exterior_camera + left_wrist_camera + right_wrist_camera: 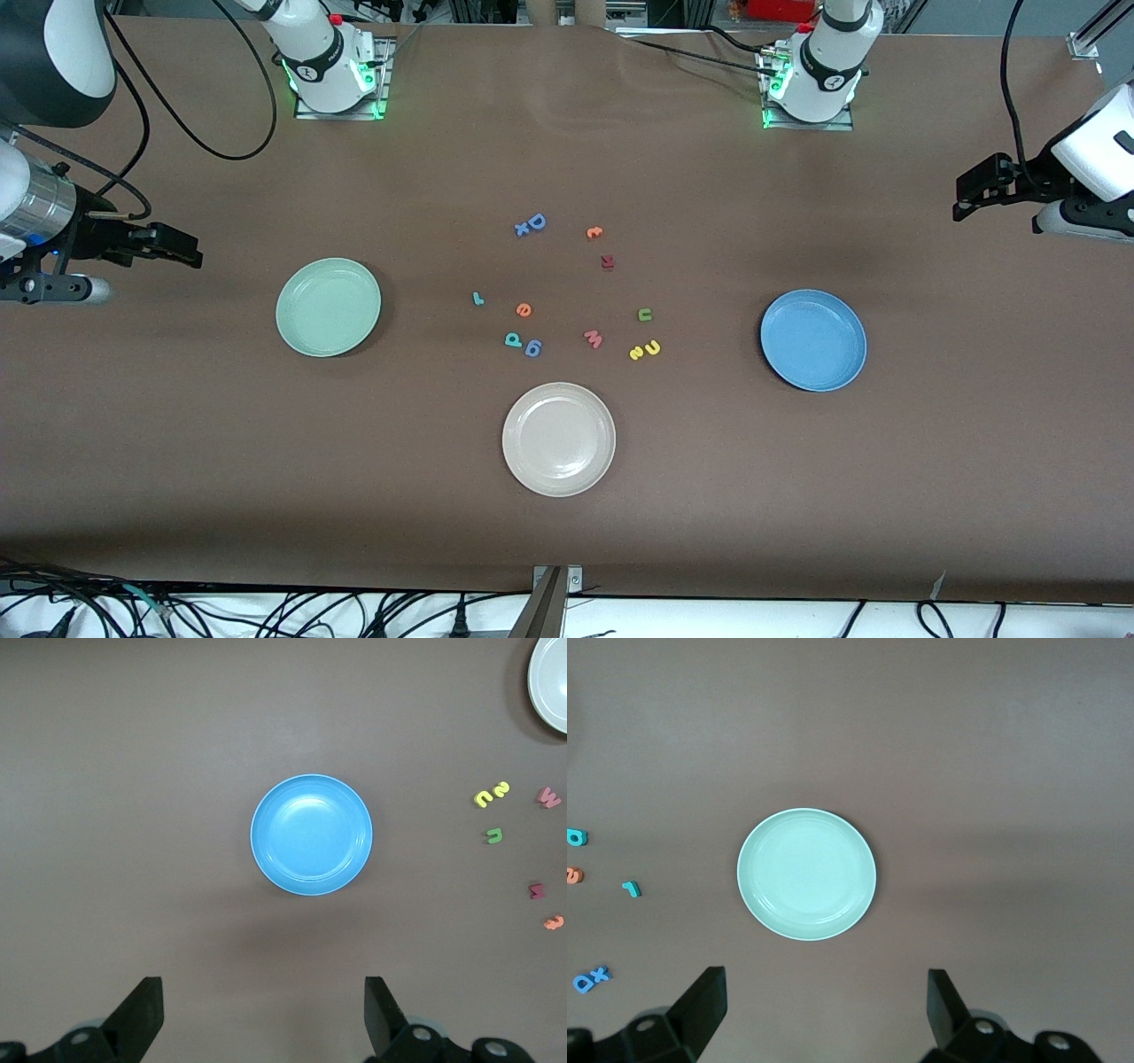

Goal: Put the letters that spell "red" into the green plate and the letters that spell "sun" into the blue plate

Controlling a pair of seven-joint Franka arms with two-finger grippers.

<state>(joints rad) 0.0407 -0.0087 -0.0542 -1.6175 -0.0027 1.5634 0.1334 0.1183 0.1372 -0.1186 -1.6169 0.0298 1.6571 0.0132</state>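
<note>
We are at the start: both plates empty, letters scattered mid-worktop. The green plate (328, 307) sits at nine o'clock, the blue plate (813, 339) at three. Left pincer (264, 1014) and right pincer (826, 1010) hover wide, empty (both waiting). Next, one must descend onto a tiny letter, say the teal "r" (477, 299).

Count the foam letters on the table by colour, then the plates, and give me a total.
Blue letters: 3
Teal letters: 2
Orange letters: 2
Yellow letters: 2
Green letter: 1
Pink letter: 1
Dark red letter: 1
Plates: 3
Total: 15
</note>
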